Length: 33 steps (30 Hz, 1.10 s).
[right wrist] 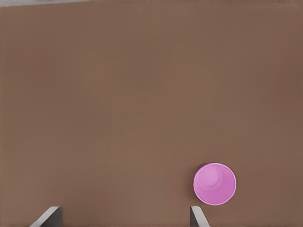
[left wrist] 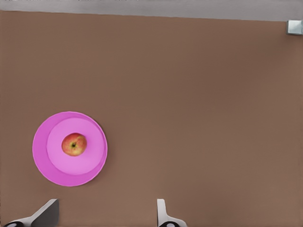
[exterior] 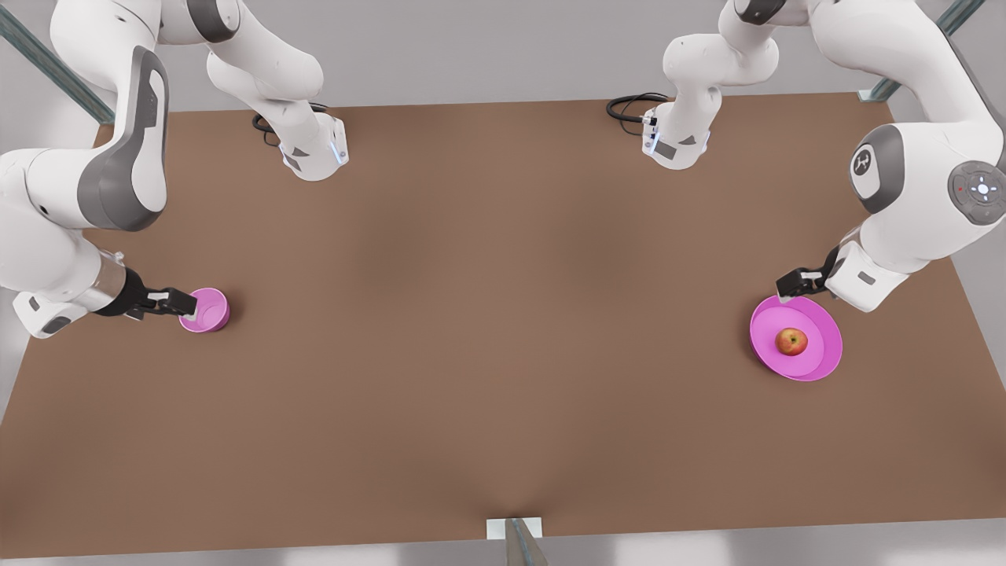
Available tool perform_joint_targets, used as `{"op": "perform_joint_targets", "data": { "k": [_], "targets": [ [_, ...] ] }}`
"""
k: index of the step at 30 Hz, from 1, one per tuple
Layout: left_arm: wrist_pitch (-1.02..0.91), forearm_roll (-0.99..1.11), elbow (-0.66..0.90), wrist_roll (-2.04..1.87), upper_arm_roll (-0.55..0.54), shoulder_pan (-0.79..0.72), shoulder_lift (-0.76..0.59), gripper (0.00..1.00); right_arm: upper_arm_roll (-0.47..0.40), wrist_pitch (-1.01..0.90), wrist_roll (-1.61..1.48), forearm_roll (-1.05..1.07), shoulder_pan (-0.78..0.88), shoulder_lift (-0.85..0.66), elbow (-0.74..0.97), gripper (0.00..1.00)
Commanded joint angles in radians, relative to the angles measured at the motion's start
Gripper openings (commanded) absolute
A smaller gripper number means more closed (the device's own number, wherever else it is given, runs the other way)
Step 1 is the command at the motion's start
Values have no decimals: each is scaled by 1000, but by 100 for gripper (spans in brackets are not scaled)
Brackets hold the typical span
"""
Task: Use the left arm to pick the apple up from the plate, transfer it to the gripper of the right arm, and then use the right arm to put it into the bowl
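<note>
A small red and yellow apple (exterior: 791,341) (left wrist: 74,144) lies in the middle of the wide pink plate (exterior: 824,365) (left wrist: 51,171) on the front view's right. My left gripper (exterior: 798,281) (left wrist: 104,218) hovers just beyond the plate's far rim, open and holding nothing, its fingers spread wide. On the front view's left stands the small deep pink bowl (exterior: 206,309) (right wrist: 214,183), with nothing inside. My right gripper (exterior: 182,303) (right wrist: 123,218) is beside the bowl's rim, open as well.
Everything rests on a broad brown table (exterior: 487,330). Both arm bases (exterior: 314,149) (exterior: 676,141) stand at the far edge with black cables (exterior: 629,106). A small metal bracket (exterior: 515,528) (left wrist: 294,27) sits at the middle of the near edge.
</note>
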Motion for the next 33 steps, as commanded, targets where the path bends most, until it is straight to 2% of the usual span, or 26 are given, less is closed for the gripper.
{"op": "perform_joint_targets", "data": {
  "k": [1,4,12,22,33],
  "targets": [
    [17,11,1,-8,0,-1,-1,100,0,7,4,1,0,-1,0,100],
    [35,10,-6,-5,2,8,69,100,0,7,-1,1,-3,-1,0,100],
    [432,-15,-113,296,0,265,293,100,0,7,-1,1,-3,-1,0,100],
    [761,-21,-417,424,2,298,254,100,0,7,-2,1,-3,-1,2,100],
    [761,-21,-496,461,2,314,264,100,-1,9,-4,1,-3,-1,2,100]
  ]
}}
